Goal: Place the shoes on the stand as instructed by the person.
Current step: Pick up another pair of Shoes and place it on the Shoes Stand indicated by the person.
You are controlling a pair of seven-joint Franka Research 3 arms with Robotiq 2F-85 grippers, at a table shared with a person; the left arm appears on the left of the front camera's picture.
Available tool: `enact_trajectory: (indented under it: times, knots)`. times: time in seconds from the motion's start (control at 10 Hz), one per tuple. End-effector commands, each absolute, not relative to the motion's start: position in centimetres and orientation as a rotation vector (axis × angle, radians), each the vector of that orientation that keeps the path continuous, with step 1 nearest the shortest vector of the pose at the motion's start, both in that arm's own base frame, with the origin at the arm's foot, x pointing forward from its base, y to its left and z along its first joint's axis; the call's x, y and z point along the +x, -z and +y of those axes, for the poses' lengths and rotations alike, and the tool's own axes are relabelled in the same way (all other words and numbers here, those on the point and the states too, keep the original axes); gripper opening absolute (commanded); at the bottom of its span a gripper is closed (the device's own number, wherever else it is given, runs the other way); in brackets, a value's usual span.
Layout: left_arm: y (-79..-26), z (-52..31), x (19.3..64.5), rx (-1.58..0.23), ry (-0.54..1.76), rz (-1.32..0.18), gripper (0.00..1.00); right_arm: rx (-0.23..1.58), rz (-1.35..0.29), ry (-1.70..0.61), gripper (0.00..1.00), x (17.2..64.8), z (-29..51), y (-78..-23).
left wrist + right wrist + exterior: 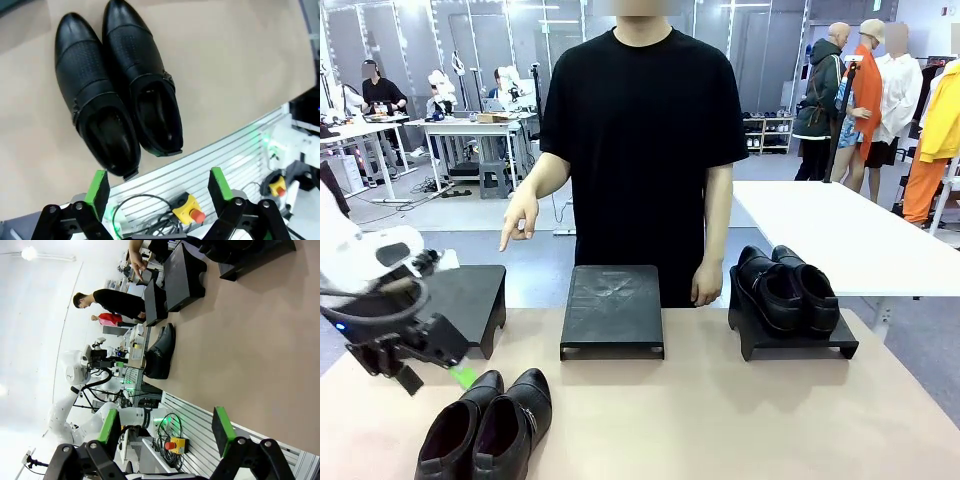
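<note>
Over the bench's front-left corner, the left gripper (160,187) hovers wide open, empty, above the shoes (485,430) (person's hand (520,222) points toward the left stand (470,295)).

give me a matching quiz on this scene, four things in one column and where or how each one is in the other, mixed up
Column one:
1. near shoes
2. far shoes
3. middle stand
4. left gripper

Column two:
a. on the right stand
b. open
c. bare top
d. on the table

Pairs: 1-d, 2-a, 3-c, 4-b
</note>
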State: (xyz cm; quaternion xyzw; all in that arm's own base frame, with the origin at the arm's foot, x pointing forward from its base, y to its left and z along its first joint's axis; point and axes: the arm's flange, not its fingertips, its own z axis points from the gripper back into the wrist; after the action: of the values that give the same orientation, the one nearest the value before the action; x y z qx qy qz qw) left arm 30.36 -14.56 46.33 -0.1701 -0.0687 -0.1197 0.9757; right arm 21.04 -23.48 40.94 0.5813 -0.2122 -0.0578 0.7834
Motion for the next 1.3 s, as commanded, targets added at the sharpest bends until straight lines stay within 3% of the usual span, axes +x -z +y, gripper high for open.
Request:
enact_trajectory:
  times: [0.0,0.5,0.8,1.2]
  knots:
    - [-45.1,-16.7,31.4,-0.251,0.084,-0.114,1.00,1.264,-0.483,0.108,0.93,21.0,-23.6,-41.1]
    - [-40.4,-19.1,31.4,-0.163,0.027,-0.042,1.00,1.264,-0.483,0.108,0.93,21.0,-23.6,-41.1]
    - [-38.3,-18.9,31.6,-0.043,-0.022,-0.100,1.00,1.264,-0.483,0.108,0.93,21.0,-23.6,-41.1]
    - [-36.0,-19.0,32.5,-0.098,-0.040,-0.078,1.00,1.264,-0.483,0.108,0.93,21.0,-23.6,-41.1]
